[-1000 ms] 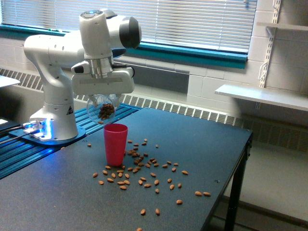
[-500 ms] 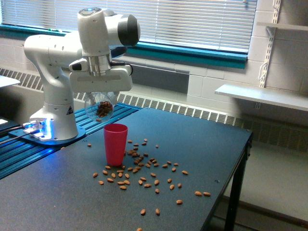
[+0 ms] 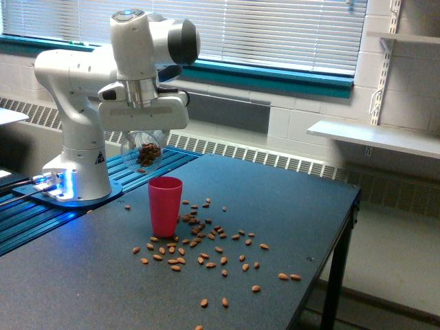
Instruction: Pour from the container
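White Franka arm base (image 3: 75,165) is seen at the exterior view's left, mounted on a blue-lit plate (image 3: 58,187) beside blue ribbed rails (image 3: 27,220). The tool (image 3: 142,137) hangs under the white wrist block, closed around the container (image 3: 142,152), a small clear rounded jar with brown almonds seen through it. The jar is held in the air, tipped, above and slightly to the exterior view's left of the pink-red plastic cup (image 3: 166,205); jar and cup are apart, not touching. The tool's fingers are mostly hidden by the jar and wrist block, so the exact opening cannot be told. The cup is stood upright on the dark bench (image 3: 82,282). Loose almonds (image 3: 199,240) are scattered on the bench, thickest just to the right of the cup, thinning toward the bench's right edge and front. A white wall shelf (image 3: 371,137) is seen at far right, and window blinds (image 3: 275,31) above a teal sill (image 3: 268,74) run behind.
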Robot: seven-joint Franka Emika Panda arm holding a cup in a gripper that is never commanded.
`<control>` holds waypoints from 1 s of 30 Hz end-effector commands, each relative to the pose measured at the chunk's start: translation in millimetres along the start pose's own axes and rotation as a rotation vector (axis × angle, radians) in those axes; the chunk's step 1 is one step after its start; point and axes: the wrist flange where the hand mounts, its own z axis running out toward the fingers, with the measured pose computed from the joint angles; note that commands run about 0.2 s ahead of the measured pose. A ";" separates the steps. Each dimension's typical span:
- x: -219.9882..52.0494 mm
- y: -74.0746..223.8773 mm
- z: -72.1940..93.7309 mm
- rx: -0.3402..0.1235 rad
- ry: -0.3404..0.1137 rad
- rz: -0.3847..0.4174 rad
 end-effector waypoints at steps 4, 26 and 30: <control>8.4 -5.7 4.2 -0.024 -0.017 -0.018; -11.8 -30.6 2.1 -0.060 -0.032 -0.104; -16.7 -31.2 1.0 -0.064 -0.035 -0.116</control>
